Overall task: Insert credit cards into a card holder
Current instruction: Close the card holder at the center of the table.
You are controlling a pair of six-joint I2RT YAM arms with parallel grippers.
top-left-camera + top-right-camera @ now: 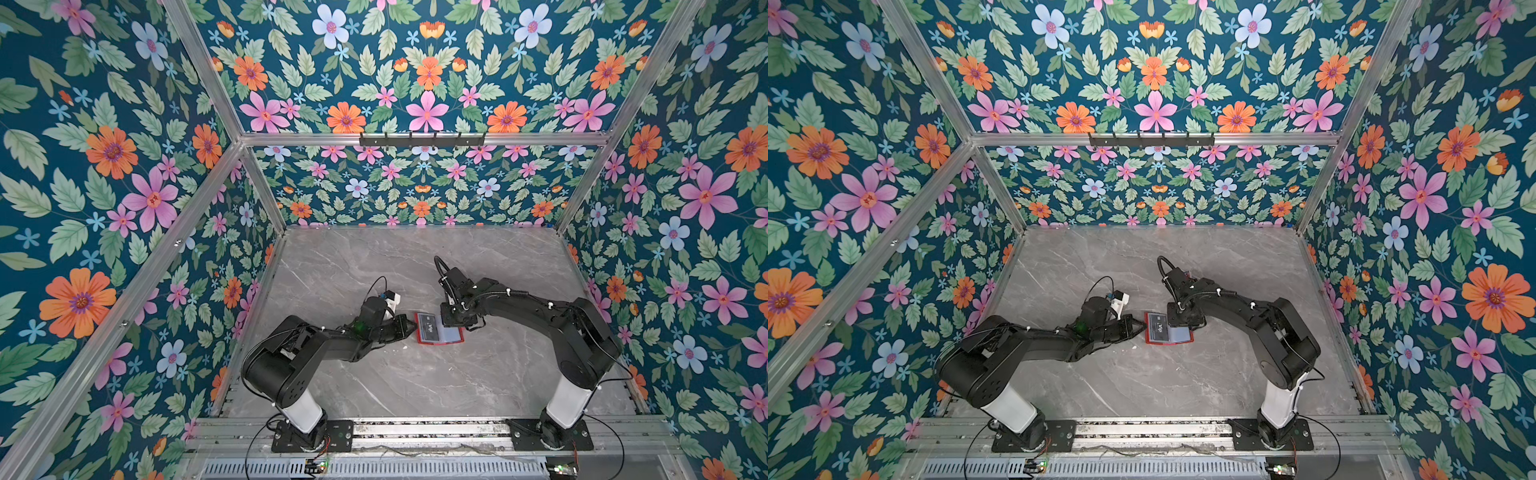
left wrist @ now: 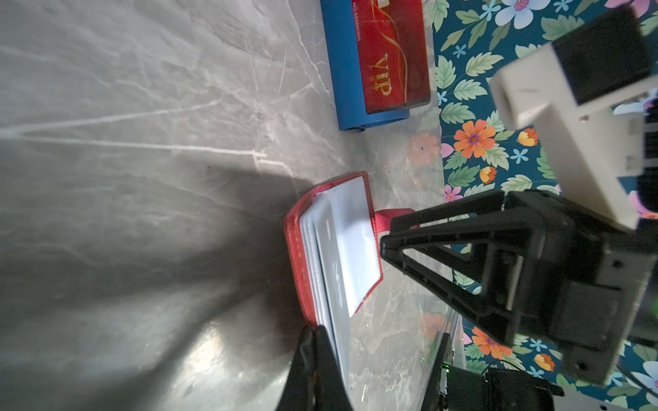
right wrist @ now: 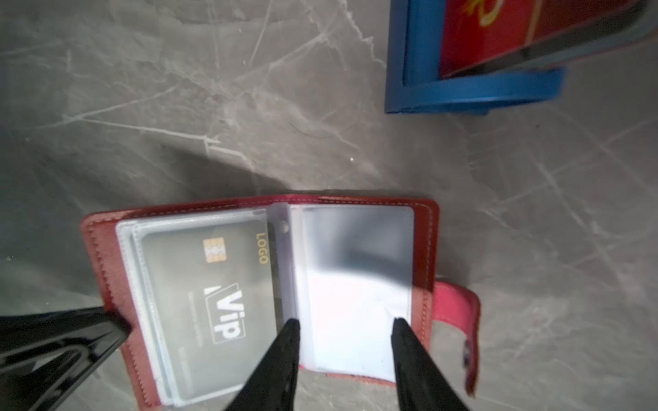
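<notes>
My right gripper (image 3: 343, 322) was released, its two black fingers (image 3: 289, 356) standing apart with nothing clasped between them. Their tips hung over the right-hand page of the card holder (image 3: 425, 231), above a clear sleeve (image 3: 356, 249) that glared pale under the light. My left gripper (image 2: 315, 336) was clenched, jaws pressed together, with its tip at the outer edge of the holder's left-hand page. Whether a sliver of the red cover was pinched there I could not tell.

The card holder lay open and flat on the grey marble table (image 3: 213, 89), with its red snap tab (image 3: 455, 302) sticking out past the right-hand page. In the top sleeve of the left-hand page sat a grey card (image 3: 210, 295) with a gold chip and the word "Vip", and more clear sleeves were stacked beneath it. In both top views the holder lay between my two grippers, the left reaching in from one side and the right bent down over it from the other.

Further out on the table, apart from the holder, was a blue rack (image 3: 420, 71) with a red card (image 2: 391, 53) lettered "VIP" in gold standing in it
</notes>
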